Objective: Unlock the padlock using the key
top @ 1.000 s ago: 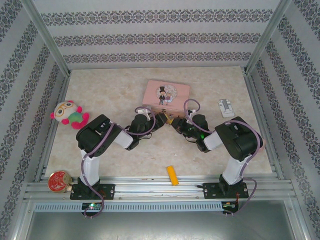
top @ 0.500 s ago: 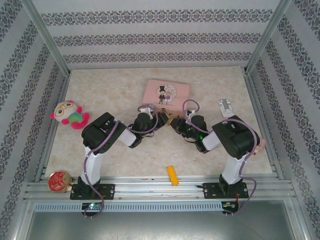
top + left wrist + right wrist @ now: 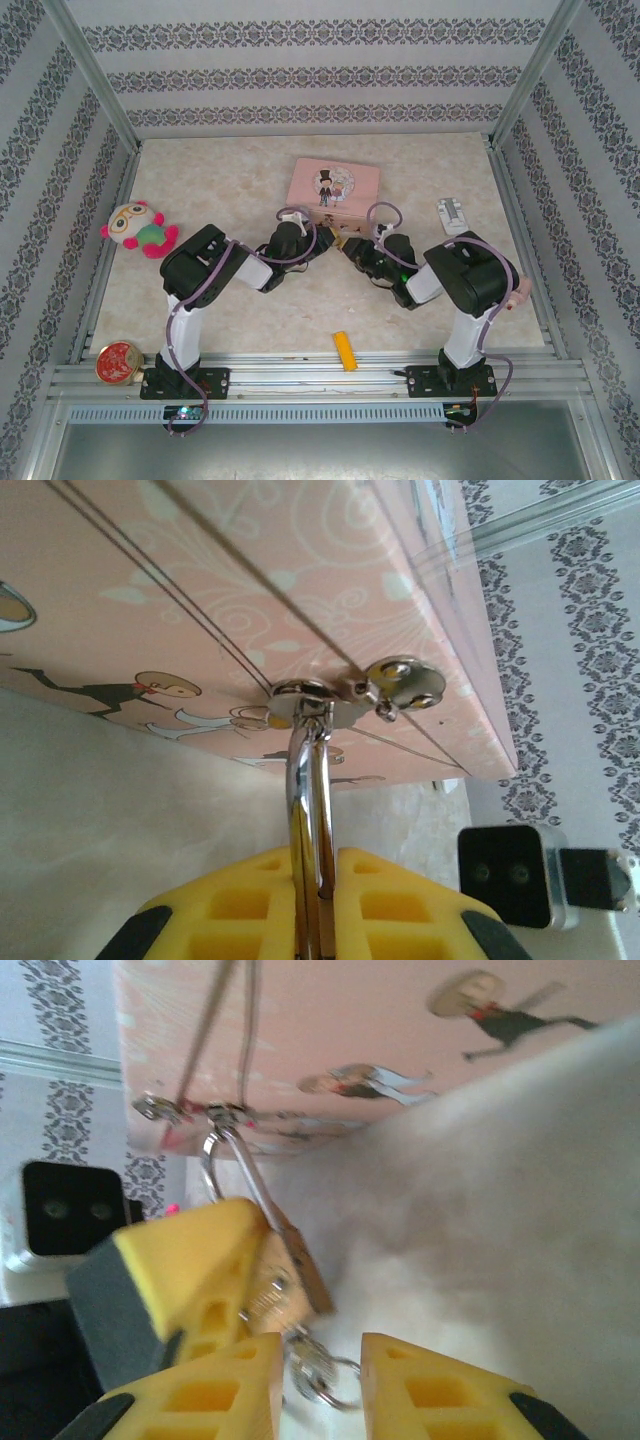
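The small brass padlock [image 3: 290, 1265] hangs by its chrome shackle [image 3: 310, 780] from the hasp [image 3: 300, 692] on the front of the pink picture tin [image 3: 333, 183]. My left gripper [image 3: 320, 865] is shut on the padlock, and the shackle rises out between its yellow fingers. One of those fingers [image 3: 185, 1260] lies against the brass body in the right wrist view. A key [image 3: 312, 1368] on a wire ring sticks out of the padlock's lower end. My right gripper [image 3: 320, 1352] is open, with a finger on each side of the key. From above, both grippers [image 3: 322, 238] [image 3: 352, 250] meet just in front of the tin.
A plush toy [image 3: 138, 228] lies at the left and a round red tin [image 3: 117, 361] sits at the near left rail. A yellow bar [image 3: 344, 350] lies near the front edge between the arm bases. A small white object [image 3: 453, 215] rests at the right.
My left gripper has moved in toward the tin and closed on the padlock. My right gripper's fingers have come apart around the key.
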